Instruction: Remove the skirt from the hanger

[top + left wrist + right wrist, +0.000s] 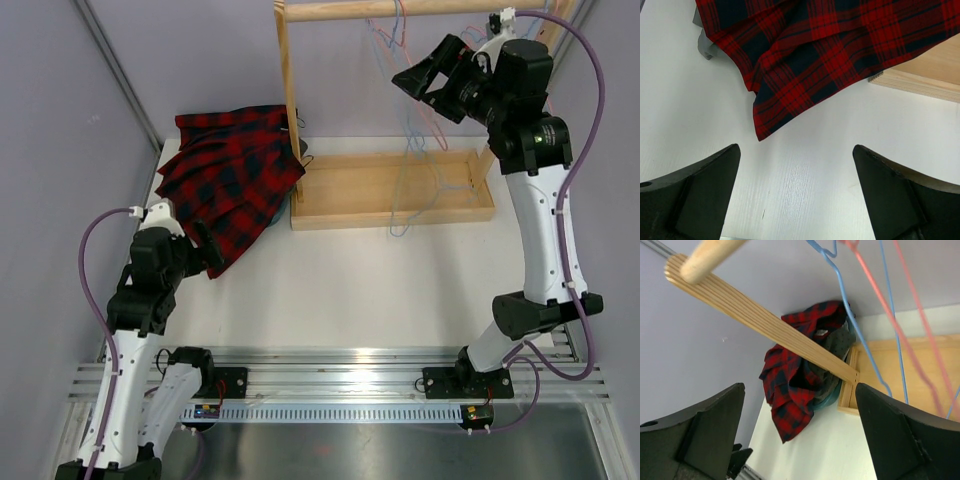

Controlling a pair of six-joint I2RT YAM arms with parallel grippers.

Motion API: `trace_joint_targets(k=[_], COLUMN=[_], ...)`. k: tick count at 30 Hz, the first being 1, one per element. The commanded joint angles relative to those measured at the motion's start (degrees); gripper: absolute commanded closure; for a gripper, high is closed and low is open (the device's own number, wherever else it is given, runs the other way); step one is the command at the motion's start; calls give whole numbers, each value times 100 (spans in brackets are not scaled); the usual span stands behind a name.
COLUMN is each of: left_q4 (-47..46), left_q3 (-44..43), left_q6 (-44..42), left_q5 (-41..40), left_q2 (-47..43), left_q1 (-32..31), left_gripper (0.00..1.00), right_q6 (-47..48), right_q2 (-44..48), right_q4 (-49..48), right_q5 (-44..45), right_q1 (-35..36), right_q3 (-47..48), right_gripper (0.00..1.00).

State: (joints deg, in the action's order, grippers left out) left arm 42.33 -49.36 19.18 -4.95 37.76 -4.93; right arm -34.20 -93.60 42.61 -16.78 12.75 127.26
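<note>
Plaid in red and dark, the skirt (pixel 230 185) lies spread in folds on the white table (pixel 350 290) in the top view, at the left end of the wooden rack (pixel 390 190), its upper edge against the rack's left post. We see the left gripper (pixel 212 252) held well above the skirt's near hem, and the right gripper (pixel 425 65) raised by the rod (pixel 400 10), next to the blue and pink wire hangers (pixel 415 150); none of them carries cloth. From the left wrist, we see both dark fingers set wide with only bare table between them, the skirt's corner just ahead and not touching them, the rack's base to the right. From the right wrist, the fingers also stand wide apart and hold nothing; beyond them the skirt is heaped at the foot of the post, over something grey and teal (pixel 835 355) that we cannot make out.
</note>
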Motion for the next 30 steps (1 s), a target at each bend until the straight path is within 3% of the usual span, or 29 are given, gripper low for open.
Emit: trace_joint_targets(k=[1,5,10,12,17,18,23,30], left_q4=[-233,-242,-277,-286,-313,-313,-304,-304], left_q3=[76,111,155,164,181,182,199,199], left_q6=[-107,-107,-107,-107,-125,-125,-134,-125], left_q5=[91,135,187,196,258,266,249,170], left_q2=[-154,-234,-357,-366,-383,-383,-410,-471], left_q1=[-17,-17,-52,-61,-87,-96,-201,-386], left_gripper=[1,1,1,1,1,1,1,1], right_q6=[290,589,984,1020,687,590,185,97], right_q2=[123,719,1957,2187,2242,2154,1565,529], right_q4=[229,222,-7,45,291,309,-410,-1122], right_q5=[384,1253,3219,3592,3261,2842,2205,2091], right_q1=[34,25,17,-1,-334,-439,-765,-862], right_q3=[782,582,-1104,-1852,-3458,-3680,-4954,-5036], right_gripper=[1,1,0,1,0,1,5,10])
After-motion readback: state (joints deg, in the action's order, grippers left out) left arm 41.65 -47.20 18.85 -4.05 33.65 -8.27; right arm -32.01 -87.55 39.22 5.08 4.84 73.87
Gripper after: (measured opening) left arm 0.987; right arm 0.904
